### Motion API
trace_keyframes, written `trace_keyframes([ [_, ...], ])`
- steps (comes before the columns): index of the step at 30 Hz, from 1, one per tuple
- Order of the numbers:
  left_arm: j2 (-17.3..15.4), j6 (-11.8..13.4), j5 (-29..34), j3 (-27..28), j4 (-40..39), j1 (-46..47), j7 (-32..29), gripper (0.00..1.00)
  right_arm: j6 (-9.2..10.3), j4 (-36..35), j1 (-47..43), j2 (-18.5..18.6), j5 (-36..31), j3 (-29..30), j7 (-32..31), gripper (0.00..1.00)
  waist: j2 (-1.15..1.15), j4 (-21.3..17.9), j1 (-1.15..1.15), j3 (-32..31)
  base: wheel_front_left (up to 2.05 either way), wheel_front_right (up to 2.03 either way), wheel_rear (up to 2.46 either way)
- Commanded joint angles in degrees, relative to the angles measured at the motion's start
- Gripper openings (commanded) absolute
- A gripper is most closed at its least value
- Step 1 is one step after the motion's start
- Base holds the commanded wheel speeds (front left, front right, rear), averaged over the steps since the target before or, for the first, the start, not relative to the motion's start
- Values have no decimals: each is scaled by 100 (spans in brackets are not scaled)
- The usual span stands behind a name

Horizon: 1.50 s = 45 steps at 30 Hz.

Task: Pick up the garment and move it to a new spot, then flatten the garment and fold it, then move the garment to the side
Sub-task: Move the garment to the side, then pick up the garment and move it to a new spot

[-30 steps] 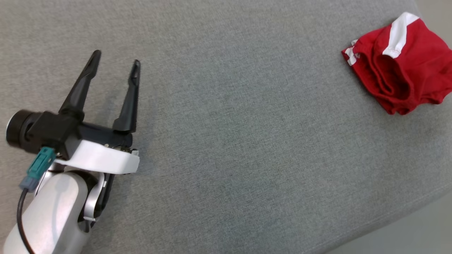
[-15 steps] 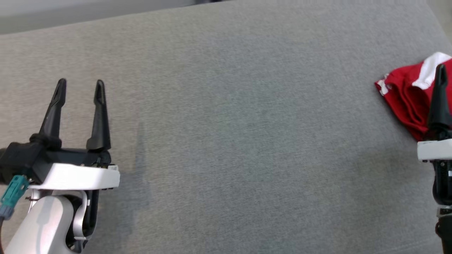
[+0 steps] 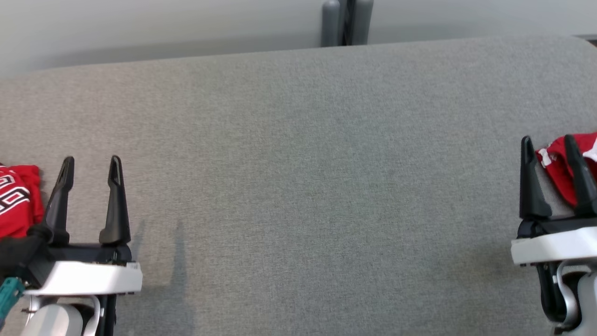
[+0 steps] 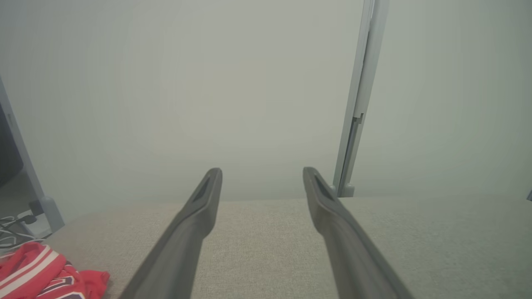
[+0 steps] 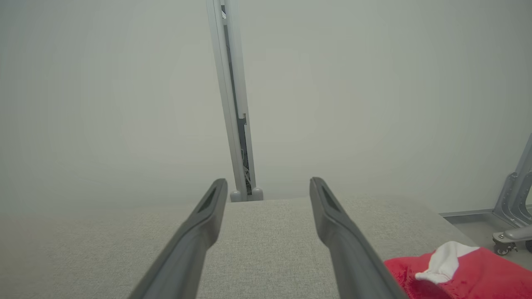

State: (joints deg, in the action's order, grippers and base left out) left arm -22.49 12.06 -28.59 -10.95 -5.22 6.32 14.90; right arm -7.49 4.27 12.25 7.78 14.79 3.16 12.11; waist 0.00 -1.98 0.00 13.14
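Worktop [image 3: 298, 163], covered in grey fabric, carries two red garments. A red garment with white trim [image 3: 559, 170] lies at the right edge, partly behind the right claw [image 3: 548, 144], whose fingers are spread and grasp nothing. A red jersey with white striped lettering [image 3: 16, 200] lies at the left edge, just beside the left claw [image 3: 91, 168], likewise released and empty. The lettering is too cropped to read. A grey post [image 3: 347, 21] stands beyond the far edge.

Left gripper [image 4: 262, 182] jaws spread above grey surface [image 4: 415, 241]; red garment [image 4: 45, 272] beside.
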Motion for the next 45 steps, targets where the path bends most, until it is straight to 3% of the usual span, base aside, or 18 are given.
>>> trace_keyframes([
  [1,-32,-50,55,29,-20,-139,15,100,-1,-58,-148,-9,-102,1,-62,100,0,122,0,-178,0,0,0],
  [22,-57,72,116,-296,-118,-1135,-266,100,-1,-660,-1386,-363,-535,-135,-685,100,0,175,0,-1265,0,0,0],
  [45,-137,233,83,-338,-329,-1250,-469,100,-1,-827,-1581,-468,-527,-89,-780,100,0,150,0,-1289,0,0,0],
])
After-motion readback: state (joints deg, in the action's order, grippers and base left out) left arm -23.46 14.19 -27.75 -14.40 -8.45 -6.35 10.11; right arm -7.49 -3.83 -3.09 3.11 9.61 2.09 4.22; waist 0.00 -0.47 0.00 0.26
